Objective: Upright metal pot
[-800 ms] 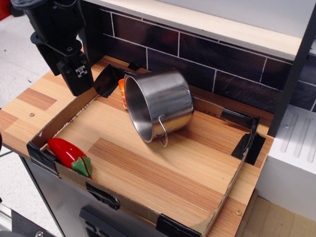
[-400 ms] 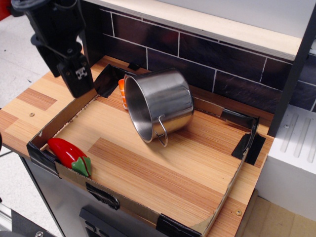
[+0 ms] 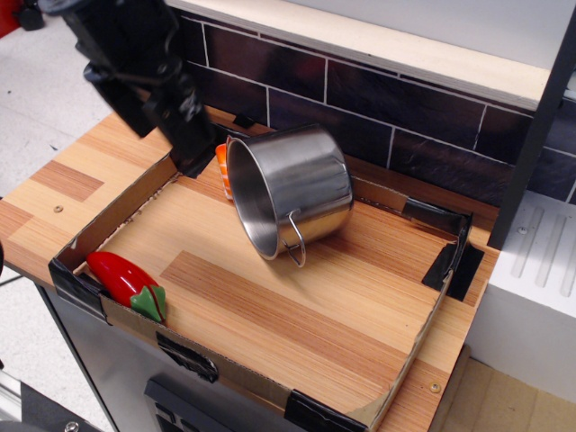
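The metal pot (image 3: 292, 189) is shiny steel and lies tipped on its side in the back of the cardboard tray (image 3: 117, 315), its open mouth facing front left. One wire loop handle (image 3: 295, 243) hangs at its lower front. My black gripper (image 3: 184, 135) hangs at the upper left, just left of the pot's rim and above the tray's back-left corner, apart from the pot. Its fingers are dark and blurred, but they are open.
An orange toy piece (image 3: 221, 166) peeks out behind the pot's left rim. A red toy pepper with a green stem (image 3: 126, 281) lies in the tray's front-left corner. A dark tiled wall (image 3: 378, 99) stands behind. A white unit (image 3: 540, 270) stands at the right.
My gripper has moved to the right and slightly toward the pot, from over the left counter to the tray's back-left corner. The pot and toys have not moved.
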